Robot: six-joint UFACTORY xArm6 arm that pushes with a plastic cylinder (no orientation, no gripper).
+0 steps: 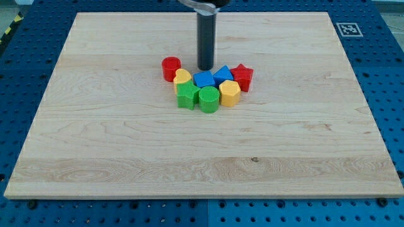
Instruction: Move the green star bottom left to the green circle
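Observation:
The green star (pixel 187 94) lies in a tight cluster near the board's middle, touching the left side of the green circle (pixel 209 99). My tip (pixel 206 67) stands just above the cluster in the view, right behind the blue block (pixel 203 79), between the red cylinder (pixel 171 67) and the blue triangle (pixel 223 75). The rod rises straight up out of the view's top.
A yellow block (pixel 182 78) sits above the green star. A yellow hexagon (pixel 230 93) sits right of the green circle. A red star (pixel 242 76) is at the cluster's right. The wooden board (pixel 95 145) lies on a blue pegboard table, with a marker tag (pixel 348 29) at its top right.

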